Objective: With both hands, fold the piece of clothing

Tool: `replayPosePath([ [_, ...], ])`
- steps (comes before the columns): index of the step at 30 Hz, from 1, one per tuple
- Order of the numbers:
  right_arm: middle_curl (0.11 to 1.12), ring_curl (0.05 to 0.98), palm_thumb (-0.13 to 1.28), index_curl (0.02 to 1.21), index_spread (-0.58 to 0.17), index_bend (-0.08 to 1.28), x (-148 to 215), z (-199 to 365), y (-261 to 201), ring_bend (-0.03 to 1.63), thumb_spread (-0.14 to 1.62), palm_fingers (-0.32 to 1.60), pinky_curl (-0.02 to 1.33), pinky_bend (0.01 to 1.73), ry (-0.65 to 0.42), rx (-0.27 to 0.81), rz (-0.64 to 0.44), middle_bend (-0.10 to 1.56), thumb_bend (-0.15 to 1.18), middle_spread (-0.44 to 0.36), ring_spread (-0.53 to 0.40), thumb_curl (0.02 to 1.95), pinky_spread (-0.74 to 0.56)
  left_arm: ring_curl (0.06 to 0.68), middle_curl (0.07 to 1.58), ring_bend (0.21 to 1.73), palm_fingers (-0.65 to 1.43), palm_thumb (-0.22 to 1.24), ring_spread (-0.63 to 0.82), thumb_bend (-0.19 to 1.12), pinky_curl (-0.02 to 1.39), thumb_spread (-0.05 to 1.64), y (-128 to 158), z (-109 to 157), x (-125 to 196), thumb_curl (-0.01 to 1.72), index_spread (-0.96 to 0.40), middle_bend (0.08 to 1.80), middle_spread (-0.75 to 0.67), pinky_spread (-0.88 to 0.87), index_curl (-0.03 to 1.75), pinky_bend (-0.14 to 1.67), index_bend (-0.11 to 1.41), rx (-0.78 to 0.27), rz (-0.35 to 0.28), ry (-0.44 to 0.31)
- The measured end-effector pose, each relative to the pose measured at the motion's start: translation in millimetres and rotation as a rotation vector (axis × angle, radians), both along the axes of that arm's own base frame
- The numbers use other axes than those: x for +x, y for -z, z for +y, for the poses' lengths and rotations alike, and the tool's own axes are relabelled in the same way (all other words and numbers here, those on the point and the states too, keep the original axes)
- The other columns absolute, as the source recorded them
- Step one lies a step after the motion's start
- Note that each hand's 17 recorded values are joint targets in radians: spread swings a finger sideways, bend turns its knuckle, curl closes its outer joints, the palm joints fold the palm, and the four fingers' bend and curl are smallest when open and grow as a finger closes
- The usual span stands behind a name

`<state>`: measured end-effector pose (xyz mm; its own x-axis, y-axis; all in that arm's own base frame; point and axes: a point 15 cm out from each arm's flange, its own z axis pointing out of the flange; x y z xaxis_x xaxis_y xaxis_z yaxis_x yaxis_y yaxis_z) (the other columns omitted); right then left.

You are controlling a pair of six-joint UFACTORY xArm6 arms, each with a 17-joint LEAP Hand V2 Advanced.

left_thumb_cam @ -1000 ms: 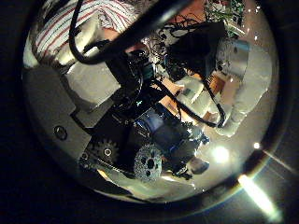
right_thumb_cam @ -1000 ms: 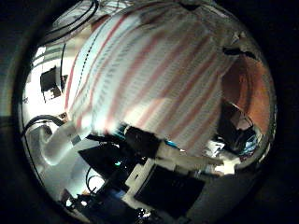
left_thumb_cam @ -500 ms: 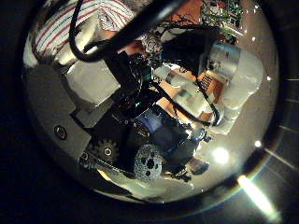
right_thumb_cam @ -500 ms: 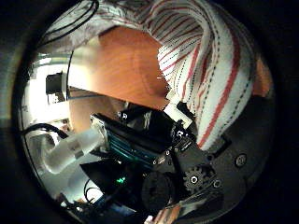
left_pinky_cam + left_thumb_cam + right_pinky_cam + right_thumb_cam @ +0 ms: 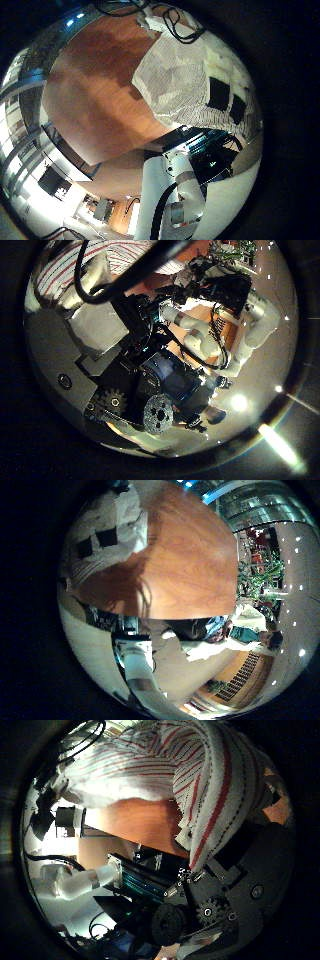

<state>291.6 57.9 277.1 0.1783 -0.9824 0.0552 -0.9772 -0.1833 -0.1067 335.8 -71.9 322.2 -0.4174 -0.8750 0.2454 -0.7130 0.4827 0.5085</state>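
Note:
The piece of clothing (image 5: 215, 785) is a striped cloth. In the right thumb side palm view it hangs in folds close over the wooden table (image 5: 130, 820), and my right hand's fingers (image 5: 195, 870) curl on its edge. In the left thumb side palm view the cloth (image 5: 95, 262) lies well beyond that hand's fingers (image 5: 150, 370). The right little finger side palm view shows the cloth (image 5: 120, 515) at the table's (image 5: 180, 560) near edge.
A white arm (image 5: 175, 190) shows by the table edge in the left little finger side palm view, and an arm (image 5: 245, 315) in the left thumb side palm view. Room furniture lies beyond the table (image 5: 250, 590).
In the right thumb side palm view the cloth first filled the picture; now it hangs in a fold with the table showing beneath. In the left thumb side palm view the other arm has shifted.

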Motion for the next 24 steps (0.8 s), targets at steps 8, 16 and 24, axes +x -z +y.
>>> replayPosePath([
  [8, 0.77, 0.650, 0.90, 0.88, -0.303, 1.03, 57.1, 15.2, -44.0, 1.40, 0.92, 1.16, 0.62, 1.36, -0.015, 0.001, -0.037, 1.33, 0.04, -0.113, -0.193, 0.85, -0.21, 0.551, 1.01, 1.18, 1.00, 0.71, -0.49, -0.01, 0.93, 1.13, 11.7, 16.5, -14.4, 0.59, -0.68, 0.80, -0.63, -0.83, 1.41, 0.59, 0.22, 0.003, 0.031, -0.044],
  [16, 0.75, 0.662, 0.91, 0.86, -0.289, 1.06, 127.9, 52.3, -41.2, 1.41, 0.92, 1.16, 0.66, 1.34, -0.129, -0.075, 0.035, 1.34, 0.01, -0.109, -0.194, 0.91, -0.21, 0.553, 1.02, 1.17, 0.99, 0.70, -0.49, -0.01, 0.94, 1.13, 29.9, 30.2, -16.5, 0.59, -0.67, 0.79, -0.63, -0.84, 1.41, 0.57, 0.23, 0.012, 0.026, -0.096],
  [24, 0.74, 0.666, 0.90, 0.84, -0.281, 1.07, 206.3, 72.8, -7.4, 1.40, 0.94, 1.14, 0.68, 1.33, -0.205, -0.165, 0.097, 1.35, -0.01, -0.109, -0.193, 0.94, -0.22, 0.556, 1.02, 1.18, 0.99, 0.71, -0.49, -0.01, 0.95, 1.12, 58.1, 57.0, 1.8, 0.58, -0.66, 0.80, -0.63, -0.84, 1.41, 0.55, 0.21, 0.065, 0.009, -0.188],
])
